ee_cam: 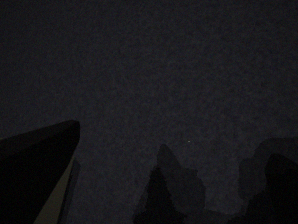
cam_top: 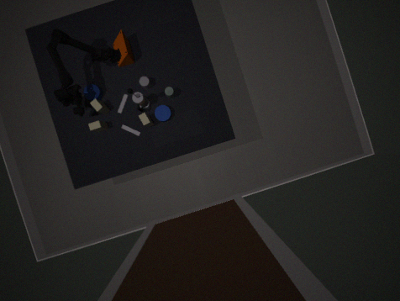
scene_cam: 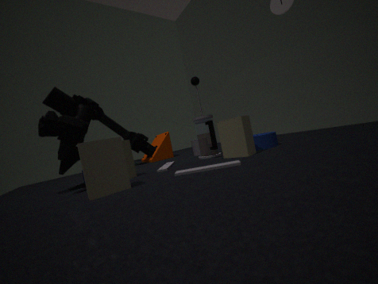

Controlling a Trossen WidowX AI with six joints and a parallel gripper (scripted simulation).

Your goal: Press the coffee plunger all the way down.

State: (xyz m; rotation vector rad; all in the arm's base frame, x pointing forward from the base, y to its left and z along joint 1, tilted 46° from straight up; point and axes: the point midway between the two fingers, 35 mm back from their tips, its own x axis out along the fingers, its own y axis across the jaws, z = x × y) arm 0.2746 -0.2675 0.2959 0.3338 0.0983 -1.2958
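- Claw [scene_cam: 65,164] is spread wide with nothing in it, pointing down at the dark table [scene_cam: 238,222] on the left side of the scene.
- Coffee press [scene_cam: 206,135] stands upright mid-table, well apart from the claw, off to its right in the exterior view.
- Plunger knob [scene_cam: 194,81] sits high on its thin rod, well above the press lid, so the plunger is not pushed down.
- Cream block [scene_cam: 106,167] stands just in front of the claw, partly hiding it; another cream block [scene_cam: 237,136] sits right beside the press.
- Orange wedge [scene_cam: 160,147] at the arm base, between claw and press.
- Top view: claw [cam_top: 69,96] next to a blue disc [cam_top: 92,91]; press [cam_top: 140,101] in the middle of the clutter.
- Wrist view very dark, only table surface, fingers, their shadows and a sliver of a cream block visible.
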